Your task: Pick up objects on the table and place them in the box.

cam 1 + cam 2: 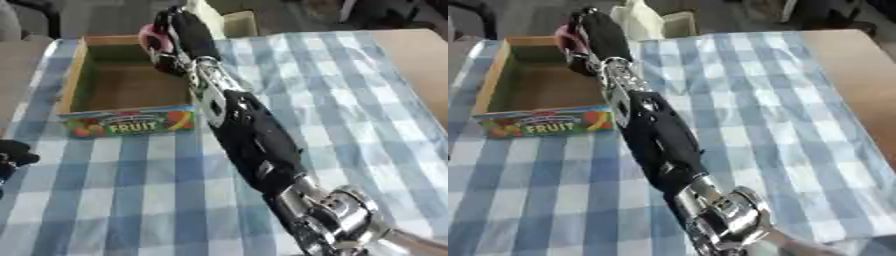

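My right arm reaches from the lower right up across the table to the box's far right corner. My right hand [175,37] is curled round a pink rounded object [150,36], held above the right side of the open cardboard box [74,80]. The box has a green inner wall, a brown floor and a "FRUIT" label [131,122] on its front. Nothing shows on the visible part of the box floor. Part of my left hand [13,155] appears dark at the left edge of the left eye view; its fingers cannot be made out.
A blue and white checked cloth [350,100] covers the table. Bare wooden table [859,65] shows at the right. A pale cream object [647,20] stands just beyond the table's far edge, behind the box.
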Available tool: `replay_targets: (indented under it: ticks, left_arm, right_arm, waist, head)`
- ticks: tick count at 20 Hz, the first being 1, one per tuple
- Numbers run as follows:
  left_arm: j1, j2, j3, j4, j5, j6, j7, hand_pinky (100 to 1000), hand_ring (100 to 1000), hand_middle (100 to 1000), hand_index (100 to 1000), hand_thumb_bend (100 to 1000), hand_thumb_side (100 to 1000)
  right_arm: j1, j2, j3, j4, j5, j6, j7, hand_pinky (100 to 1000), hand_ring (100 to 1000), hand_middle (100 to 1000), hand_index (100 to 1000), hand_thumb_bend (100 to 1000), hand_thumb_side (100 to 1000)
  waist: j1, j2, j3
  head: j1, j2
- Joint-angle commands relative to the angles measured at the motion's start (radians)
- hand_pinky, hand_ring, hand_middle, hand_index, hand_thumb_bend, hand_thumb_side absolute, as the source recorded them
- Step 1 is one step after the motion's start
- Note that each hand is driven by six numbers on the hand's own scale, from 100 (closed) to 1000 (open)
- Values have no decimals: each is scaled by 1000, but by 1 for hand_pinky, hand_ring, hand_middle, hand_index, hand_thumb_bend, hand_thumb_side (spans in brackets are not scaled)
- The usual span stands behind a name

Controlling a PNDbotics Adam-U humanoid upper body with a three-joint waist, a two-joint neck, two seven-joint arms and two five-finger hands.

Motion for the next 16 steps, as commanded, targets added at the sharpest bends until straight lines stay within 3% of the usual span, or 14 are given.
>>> replay_targets:
  ticks: [1, 5, 9, 10, 13, 16]
  left_arm:
    - [-16, 11, -2, -18, 3, -1, -3, 717, 539, 528, 491, 115, 883]
    - [-18, 10, -2, -19, 4, -1, -4, 717, 539, 527, 491, 114, 883]
    - [-18, 10, 0, -19, 4, -1, -3, 717, 538, 527, 491, 115, 883]
    - [-17, 10, 0, -19, 4, -1, -3, 717, 539, 527, 491, 115, 883]
    - [-17, 10, 0, -19, 4, -1, -3, 717, 538, 527, 491, 115, 883]
    - [-17, 10, 1, -19, 3, -1, -2, 717, 539, 527, 491, 114, 883]
  right_arm:
    - [-6, 22, 10, -22, 37, -17, 40, 413, 648, 485, 564, 100, 100]
    - [18, 35, 5, -13, 92, -12, 93, 459, 690, 521, 600, 100, 100]
    - [26, 35, -8, -20, 123, 22, 101, 512, 744, 656, 733, 100, 100]
    - [26, 34, -10, -23, 125, 28, 99, 524, 760, 707, 776, 138, 100]
    - [25, 30, -15, -31, 123, 43, 79, 538, 786, 778, 834, 203, 235]
    - [24, 24, -20, -34, 111, 57, 62, 539, 791, 789, 835, 179, 224]
  waist:
    - [4, -14, 3]
    - [5, -11, 7]
    - [5, -11, 8]
    - [5, -11, 8]
    - [4, -12, 6]
    - [4, -14, 4]
  head:
    - [-6, -11]
    - [-8, -15]
    - [-9, -16]
    - [-8, -16]
    - [-7, -16]
    - [-7, -16]
